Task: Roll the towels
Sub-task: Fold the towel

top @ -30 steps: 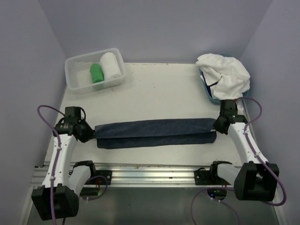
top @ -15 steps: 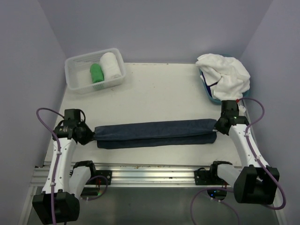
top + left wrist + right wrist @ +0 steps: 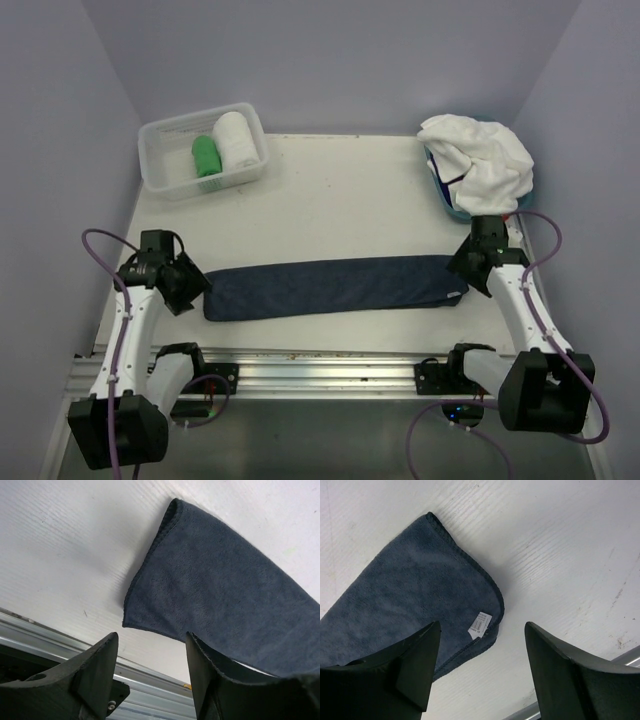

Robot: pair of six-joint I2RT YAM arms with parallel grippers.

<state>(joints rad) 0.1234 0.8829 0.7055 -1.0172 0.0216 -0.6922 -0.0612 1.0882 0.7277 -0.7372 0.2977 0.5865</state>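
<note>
A dark navy towel point(image 3: 330, 287) lies folded into a long flat strip across the near part of the table. Its left end point(image 3: 200, 585) shows in the left wrist view, its right end with a small white label point(image 3: 481, 625) in the right wrist view. My left gripper point(image 3: 192, 288) hovers at the strip's left end, open, with nothing between its fingers. At the right end my right gripper point(image 3: 462, 268) is open too and holds nothing. A rolled green towel point(image 3: 205, 155) and a rolled white towel point(image 3: 235, 140) stand in the clear basket point(image 3: 165, 133). White towels point(image 3: 480, 160) are heaped on the blue tub point(image 3: 440, 188).
The basket is at the back left corner, the tub at the back right against the wall. A metal rail point(image 3: 320, 365) runs along the table's near edge point(image 3: 60, 635). Purple walls close in the table on three sides.
Both grippers were shut on the ends of the navy towel and have opened. The towel has dropped flat onto the table as a single strip.
</note>
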